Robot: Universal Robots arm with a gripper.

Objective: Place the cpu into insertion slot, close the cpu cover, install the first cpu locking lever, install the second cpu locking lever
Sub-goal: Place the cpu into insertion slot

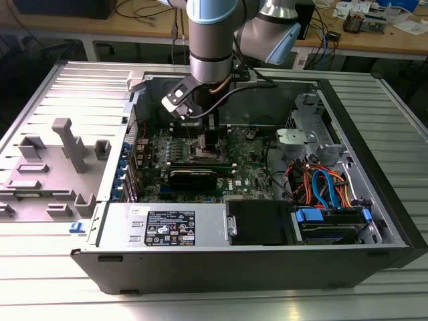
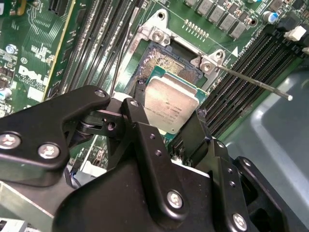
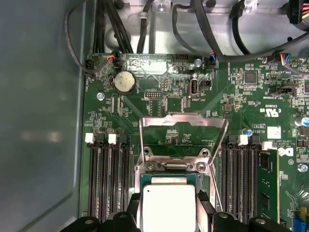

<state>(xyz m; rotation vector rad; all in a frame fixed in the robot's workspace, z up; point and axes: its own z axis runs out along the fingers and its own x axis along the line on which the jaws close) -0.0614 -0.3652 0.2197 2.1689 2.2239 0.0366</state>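
A ribbed metal table [image 1: 401, 294] carries an open computer case [image 1: 221, 264] lying on its side. A grey plastic fixture [image 1: 67, 144] sits on the panel at the exterior view's left, and wooden benches [image 1: 134, 27] strewn with cables run along the back of the room. The arm [image 1: 212, 40], pale blue and silver, reaches straight down into the case over the green circuit board [image 1: 251, 170]. The gripper [image 2: 169, 121] is matt black, blocky and studded with bright screws. Its fingers [image 2: 137, 116] are drawn in against two opposite edges of the cpu [image 2: 171, 106], a flat square with a dull silvery top on a green base. They pinch it over the near part of the slot [image 2: 169, 65], whose dark grainy contact field lies bare beyond it; I cannot tell whether the cpu touches the slot. In the first wrist view the cover [image 3: 183, 119], a thin shiny frame with a big square cut-out, stands raised at the slot's far edge, above the cpu [image 3: 168, 205]. A thin metal lever [image 2: 256, 84] juts out sideways from the slot's corner, and long black memory slots [image 2: 96, 48] run along either side.
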